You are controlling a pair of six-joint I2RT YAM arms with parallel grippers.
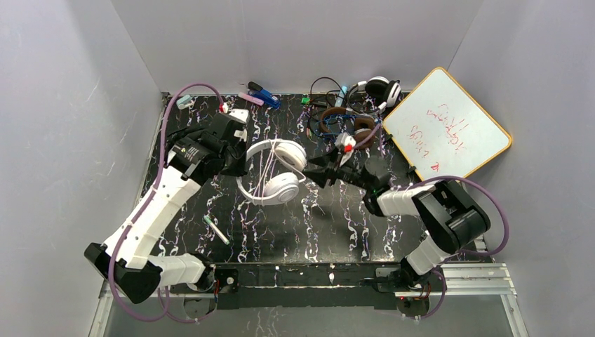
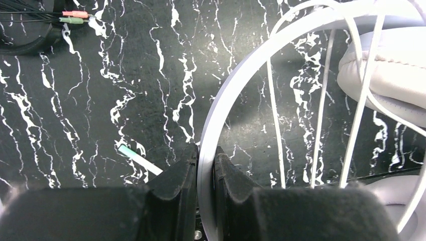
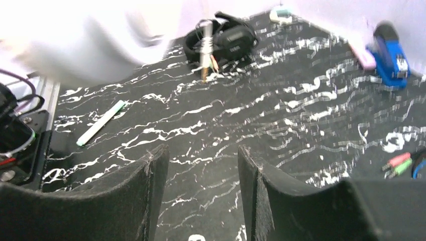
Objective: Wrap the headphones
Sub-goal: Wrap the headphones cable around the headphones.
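The white headphones (image 1: pixel 273 172) are held up over mid-table, their thin white cord (image 2: pixel 321 115) crossing the headband (image 2: pixel 236 80) in several strands. My left gripper (image 2: pixel 206 155) is shut on the headband's left side (image 1: pixel 235 163). A padded ear cup (image 2: pixel 387 65) shows at the right of the left wrist view. My right gripper (image 1: pixel 312 172) stands open just right of the ear cups, with nothing between its fingers (image 3: pixel 201 155). A metal plug (image 3: pixel 205 50) hangs ahead of it. The brown-cupped headphones (image 1: pixel 344 125) and a black pair (image 1: pixel 379 88) lie tangled at the back.
A whiteboard (image 1: pixel 445 130) leans at the back right. A white-and-green marker (image 1: pixel 216 229) lies front left. A blue tool (image 1: pixel 265 95) and a pink item (image 1: pixel 250 99) sit by the back wall. Pink and green plugs (image 3: pixel 399 163) lie near the right gripper.
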